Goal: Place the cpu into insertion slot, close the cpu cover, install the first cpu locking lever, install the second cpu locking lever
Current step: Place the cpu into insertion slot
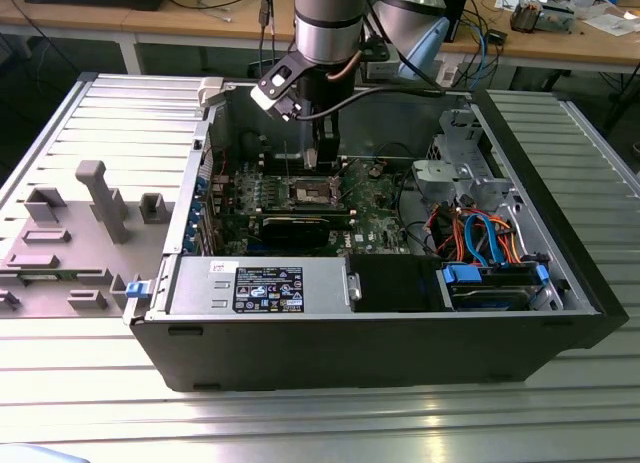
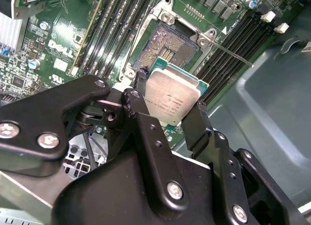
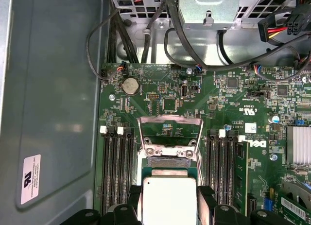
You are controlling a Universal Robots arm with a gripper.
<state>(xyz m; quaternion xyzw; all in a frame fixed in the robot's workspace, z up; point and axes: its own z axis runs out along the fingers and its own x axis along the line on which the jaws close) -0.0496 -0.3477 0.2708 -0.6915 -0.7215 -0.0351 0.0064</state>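
Gripper [image 2: 169, 104] is clamped on the cpu [image 2: 174, 94] by two opposite edges, just above the insertion slot [image 2: 163, 47], prob. to keep it level; cpu cover [image 3: 170, 119] stands open beside the slot.

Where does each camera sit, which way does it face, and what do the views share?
Exterior view: off the arm, above the open computer case, looking down into it; the arm reaches in.
First wrist view: on the arm, facing the motherboard squarely; fingertips show.
Second wrist view: on the arm, looking obliquely past the gripper to the insertion slot.
Shared: both wrist views show the gripped cpu.
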